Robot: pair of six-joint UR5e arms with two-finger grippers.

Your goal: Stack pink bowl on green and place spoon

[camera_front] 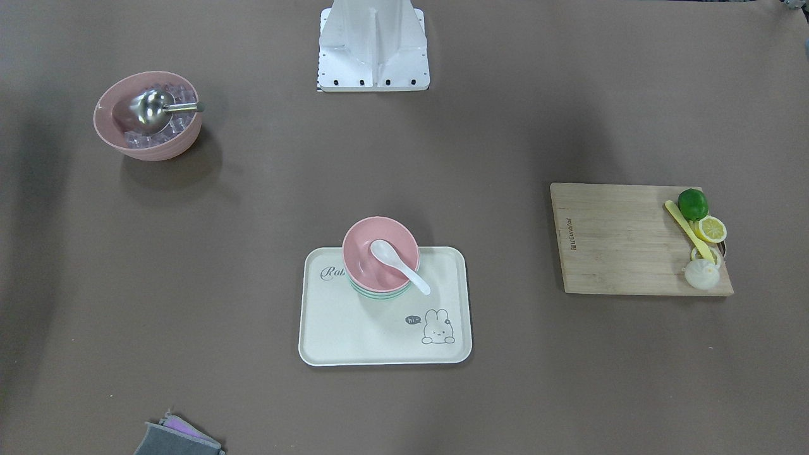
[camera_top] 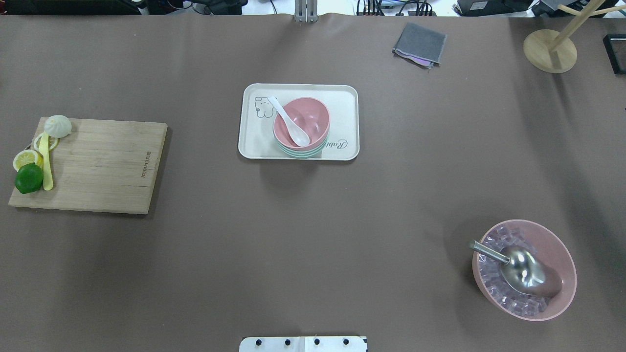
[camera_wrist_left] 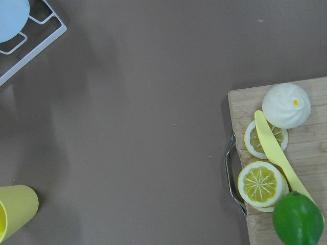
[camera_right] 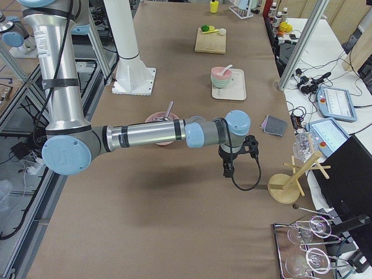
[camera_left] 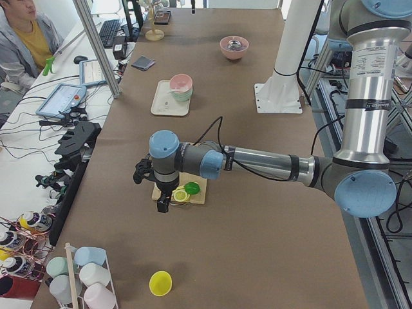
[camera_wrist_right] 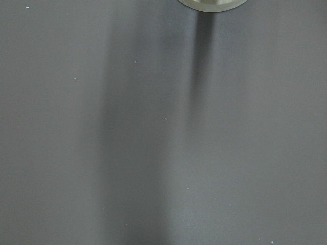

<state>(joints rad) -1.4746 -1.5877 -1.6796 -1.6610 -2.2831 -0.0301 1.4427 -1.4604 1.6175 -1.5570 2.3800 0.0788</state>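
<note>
Pink bowl [camera_front: 381, 253] sits on green bowl [camera_front: 379, 295] on the tray [camera_front: 354, 335], spoon [camera_front: 399, 265] inside it: the task looks done. My left gripper [camera_left: 162, 203] and right gripper [camera_right: 226, 172] hang far off; released or clenched, I cannot tell.

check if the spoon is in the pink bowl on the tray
In. The spoon has its scoop inside the pink bowl, handle over the rim.
</note>
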